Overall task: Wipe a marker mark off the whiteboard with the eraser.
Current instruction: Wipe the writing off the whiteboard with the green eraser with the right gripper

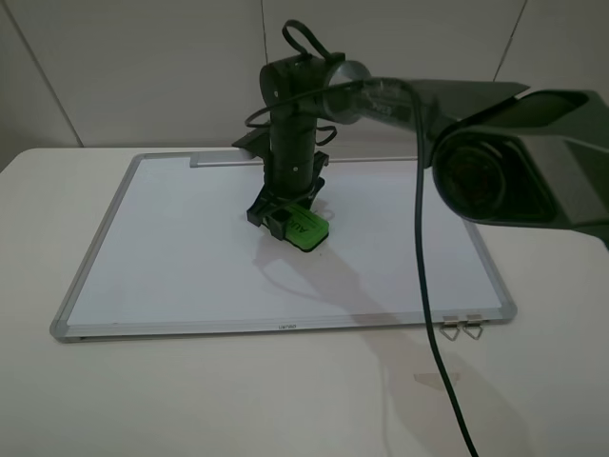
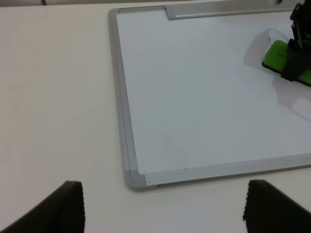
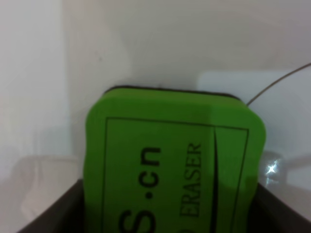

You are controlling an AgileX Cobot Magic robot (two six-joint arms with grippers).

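The whiteboard lies flat on the pale table. My right gripper reaches down over the board's middle and is shut on the green eraser, which rests tilted on the white surface. Up close, the eraser fills the right wrist view between the dark fingers. A thin dark curved line, the marker mark, runs just past one corner of the eraser. My left gripper hangs open over the bare table beside a corner of the whiteboard, far from the eraser.
A grey tray strip runs along the board's far edge. Two small metal clips lie at its near right corner. A black cable hangs down across the right of the exterior view.
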